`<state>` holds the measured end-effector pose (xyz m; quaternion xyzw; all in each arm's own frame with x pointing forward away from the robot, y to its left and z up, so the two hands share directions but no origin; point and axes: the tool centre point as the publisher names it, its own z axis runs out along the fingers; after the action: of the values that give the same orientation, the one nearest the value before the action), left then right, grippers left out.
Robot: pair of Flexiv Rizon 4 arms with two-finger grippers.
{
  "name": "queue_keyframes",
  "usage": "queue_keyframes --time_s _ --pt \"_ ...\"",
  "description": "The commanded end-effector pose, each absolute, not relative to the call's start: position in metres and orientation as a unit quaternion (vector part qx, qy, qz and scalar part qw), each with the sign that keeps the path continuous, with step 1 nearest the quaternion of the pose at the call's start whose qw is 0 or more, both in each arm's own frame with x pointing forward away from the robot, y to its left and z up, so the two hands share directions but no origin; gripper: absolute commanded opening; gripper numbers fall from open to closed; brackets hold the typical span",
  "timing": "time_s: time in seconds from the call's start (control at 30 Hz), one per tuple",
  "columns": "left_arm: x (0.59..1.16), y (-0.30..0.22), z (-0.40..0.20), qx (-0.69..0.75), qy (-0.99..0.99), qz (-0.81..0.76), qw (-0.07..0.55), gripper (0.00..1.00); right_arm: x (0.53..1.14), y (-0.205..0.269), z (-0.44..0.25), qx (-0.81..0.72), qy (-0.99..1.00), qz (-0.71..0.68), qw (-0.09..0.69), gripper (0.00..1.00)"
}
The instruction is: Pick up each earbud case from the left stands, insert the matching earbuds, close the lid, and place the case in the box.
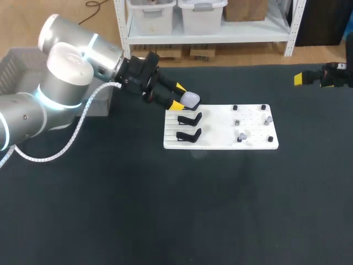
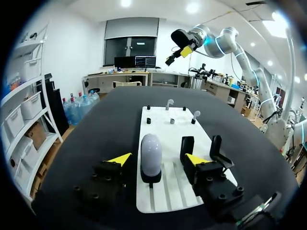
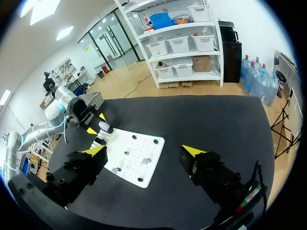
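Nearest on the white board (image 1: pixel 220 144), along its 9 o'clock side, two black stands (image 1: pixel 189 118) are bare. On the third stand, at the board's 11 o'clock corner, the white earbud case (image 2: pixel 151 153) stands upright with its lid shut. The left gripper (image 1: pixel 178 96) is at that stand, its jaws apart with one yellow tip on each side of the case. A gap shows on both sides, so it has no grip on the case yet.

Toward 3 o'clock on the board lie small pale pieces, probably the earbuds (image 1: pixel 241 136), among black pegs. They are too small to tell their count or how they sit.

Well off at 2 o'clock from the board, the right gripper (image 3: pixel 145 150) hangs above the table with its jaws wide apart and nothing between them.

For this case I judge every step is still to come: lifting, loading, closing and boxing.

At 10 o'clock a grey bin (image 1: pixel 16 66), possibly the box, is mostly hidden behind the left arm. Its inside cannot be seen, so it is unclear whether any cases from the bare stands are in it.
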<state>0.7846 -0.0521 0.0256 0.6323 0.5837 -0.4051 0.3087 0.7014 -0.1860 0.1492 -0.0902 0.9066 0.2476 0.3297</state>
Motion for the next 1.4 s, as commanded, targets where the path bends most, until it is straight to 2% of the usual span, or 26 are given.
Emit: queue_keyframes --time_s 0.03,0.2,0.37,0.93,1.03,1.3,1.33,1.4 --pt "0.789 -0.054 0.021 0.633 0.582 -0.408 0.308 0.51 0.701 -0.186 0.149 -0.090 0.907 0.247 0.330 1.00" --pt "0.789 -0.056 0.017 0.632 0.582 -0.407 0.309 0.56 0.701 -0.186 0.149 -0.090 0.907 0.247 0.330 1.00" --pt "0.793 -0.058 0.016 0.631 0.582 -0.405 0.313 0.49 0.701 -0.186 0.149 -0.090 0.907 0.247 0.330 1.00" --pt "0.794 -0.066 0.012 0.639 0.577 -0.393 0.322 0.48 0.701 -0.186 0.149 -0.090 0.907 0.247 0.330 1.00" --pt "0.793 -0.069 0.012 0.646 0.573 -0.383 0.328 0.38 0.701 -0.186 0.149 -0.090 0.907 0.247 0.330 1.00" --pt "0.793 -0.072 0.011 0.647 0.573 -0.378 0.331 0.24 0.701 -0.186 0.149 -0.090 0.907 0.247 0.330 1.00" --pt "0.793 -0.072 0.011 0.647 0.573 -0.378 0.331 0.20 0.701 -0.186 0.149 -0.090 0.907 0.247 0.330 1.00" --pt "0.793 -0.071 0.010 0.646 0.574 -0.378 0.332 0.00 0.701 -0.186 0.149 -0.090 0.907 0.247 0.330 1.00"
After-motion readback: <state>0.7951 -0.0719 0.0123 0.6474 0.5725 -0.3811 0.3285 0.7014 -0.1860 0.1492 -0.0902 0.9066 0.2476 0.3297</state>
